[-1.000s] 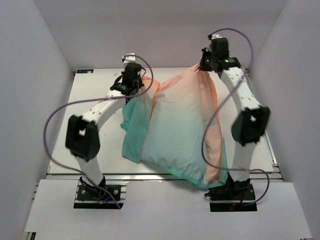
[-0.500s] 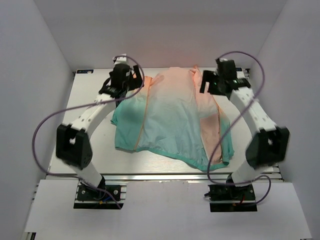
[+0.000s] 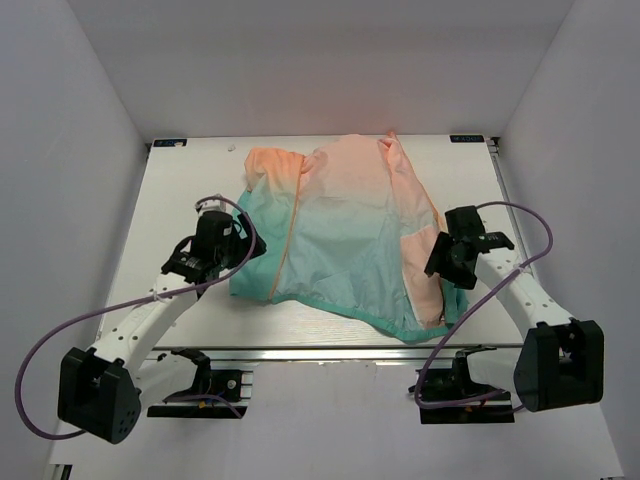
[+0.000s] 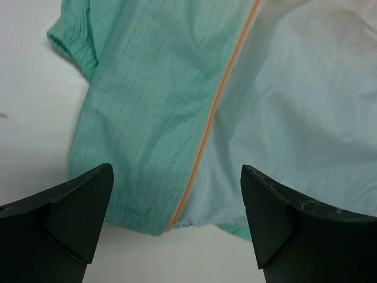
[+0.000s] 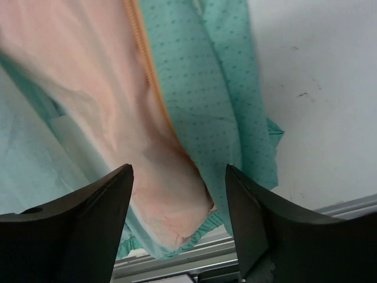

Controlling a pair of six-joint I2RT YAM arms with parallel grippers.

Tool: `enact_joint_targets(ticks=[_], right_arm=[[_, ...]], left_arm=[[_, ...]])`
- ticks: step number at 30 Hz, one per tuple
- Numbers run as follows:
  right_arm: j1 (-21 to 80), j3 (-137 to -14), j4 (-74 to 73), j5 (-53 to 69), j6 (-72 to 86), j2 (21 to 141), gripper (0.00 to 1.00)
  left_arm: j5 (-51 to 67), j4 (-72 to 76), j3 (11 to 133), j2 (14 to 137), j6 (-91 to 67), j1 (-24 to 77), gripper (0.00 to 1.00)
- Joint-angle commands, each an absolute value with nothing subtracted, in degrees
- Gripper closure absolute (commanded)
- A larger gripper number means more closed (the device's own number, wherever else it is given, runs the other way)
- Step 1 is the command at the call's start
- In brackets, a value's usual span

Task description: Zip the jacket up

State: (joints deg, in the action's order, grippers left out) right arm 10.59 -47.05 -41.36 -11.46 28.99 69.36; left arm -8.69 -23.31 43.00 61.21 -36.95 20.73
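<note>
The jacket (image 3: 345, 225) lies spread flat on the table, peach-orange at the far end and teal at the near hem. An orange zipper line (image 3: 290, 235) runs down its left part. The right front edge is folded over and shows a peach inside (image 3: 425, 270). My left gripper (image 3: 238, 252) hovers open by the hem's left corner, and the zipper line (image 4: 213, 109) ends between its fingers. My right gripper (image 3: 441, 265) is open over the folded right edge, where zipper teeth (image 5: 146, 65) separate peach from teal fabric (image 5: 227, 94). Neither gripper holds anything.
The white table (image 3: 170, 200) is bounded by grey walls at the left, right and back. A metal rail (image 3: 330, 352) runs along the near edge, and the jacket's right hem corner (image 5: 177, 242) hangs just over the rail (image 5: 294, 215).
Both grippers let go of the jacket's shoulders. The jacket dropped from hanging to lying flat. Both arms swung back toward the near edge, down to the hem.
</note>
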Motion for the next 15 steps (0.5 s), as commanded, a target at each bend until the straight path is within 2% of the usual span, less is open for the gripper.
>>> enact_joint_targets(ticks=[1,3,11,14,15], right_arm=[[10.37,-47.02,-42.54,-17.57,33.04,69.78,0.31],[10.2,-46.5,-41.93,-17.49,33.05,71.27,0.38],[9.67,-44.3,-40.61,-19.6,32.69,74.97,0.4],[9.49,-44.3,-40.69,-21.7,33.22,74.71,0.68],[9.41,-44.82,-40.95,-21.88,33.14,74.36,0.88]], left_arm=[[-6.68,-26.37,40.27,58.36,-40.25,20.65,0.02],[-6.51,-25.14,39.29,57.22,-40.69,20.57,0.02],[-7.64,-24.52,40.25,59.41,-40.69,20.57,0.02],[-8.09,-24.52,40.25,60.03,-40.69,20.57,0.02],[-8.0,-24.43,40.17,60.12,-40.69,20.57,0.02]])
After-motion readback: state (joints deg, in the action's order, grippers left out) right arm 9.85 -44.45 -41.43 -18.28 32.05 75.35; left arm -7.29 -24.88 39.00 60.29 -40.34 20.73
